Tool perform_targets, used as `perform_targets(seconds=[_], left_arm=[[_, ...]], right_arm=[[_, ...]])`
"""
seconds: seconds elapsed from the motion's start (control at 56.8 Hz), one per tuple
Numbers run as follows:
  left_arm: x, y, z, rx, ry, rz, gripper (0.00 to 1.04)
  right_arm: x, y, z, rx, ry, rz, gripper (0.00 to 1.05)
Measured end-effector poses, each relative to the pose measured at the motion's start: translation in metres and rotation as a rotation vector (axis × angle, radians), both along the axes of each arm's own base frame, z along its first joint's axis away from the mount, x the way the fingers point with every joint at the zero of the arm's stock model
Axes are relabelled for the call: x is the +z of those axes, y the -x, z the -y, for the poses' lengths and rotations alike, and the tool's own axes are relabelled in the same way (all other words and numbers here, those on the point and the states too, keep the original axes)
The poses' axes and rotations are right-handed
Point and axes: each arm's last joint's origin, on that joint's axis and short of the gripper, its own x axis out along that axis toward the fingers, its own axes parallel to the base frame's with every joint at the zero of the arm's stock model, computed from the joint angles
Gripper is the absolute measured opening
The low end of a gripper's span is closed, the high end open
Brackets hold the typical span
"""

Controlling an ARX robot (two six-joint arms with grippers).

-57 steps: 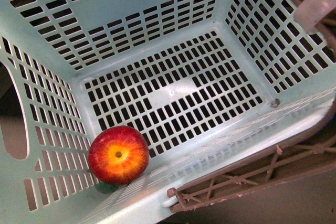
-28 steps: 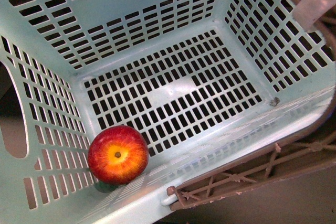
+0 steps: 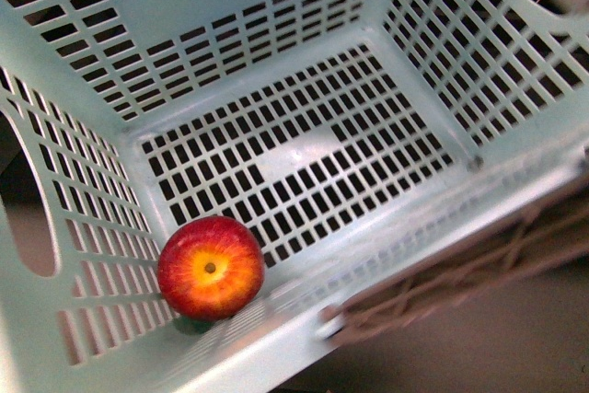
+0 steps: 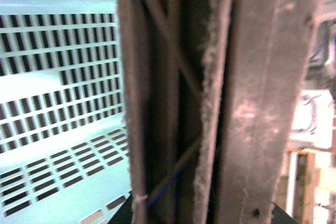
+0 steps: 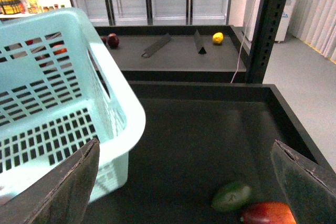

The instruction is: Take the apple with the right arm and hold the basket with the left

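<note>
The basket (image 3: 276,25) has just shifted — apple (image 3: 211,268) unmoved in its near-left corner, so the pick looks done. Right pincer (image 5: 186,179) gapes empty; the left pincer's state I cannot tell.

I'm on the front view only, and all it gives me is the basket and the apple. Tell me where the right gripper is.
Observer: The right gripper is outside the basket, over a dark bin, with its jaws wide open and empty.
Operator: Report what lies in that bin.
Observer: A dark green lumpy fruit lies there with a red fruit right beside it.
Operator: Now describe the left wrist camera.
Observer: The brown-grey lattice handle fills that view at close range. It does not show whether that arm's jaws are shut on the handle.
</note>
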Motion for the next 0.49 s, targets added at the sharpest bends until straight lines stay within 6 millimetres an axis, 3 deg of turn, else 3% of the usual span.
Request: perform_targets(seconds=[0.282, 0.493], left_arm=[[0.003, -0.015, -0.014, 0.168, 0.105, 0.066, 0.15], [0.003, -0.032, -0.046, 0.266, 0.136, 0.044, 0.15]], right_arm=[[0.000, 0.000, 0.000, 0.000, 0.000, 0.001, 0.96], [0.000, 0.000, 0.000, 0.000, 0.000, 0.001, 0.96]])
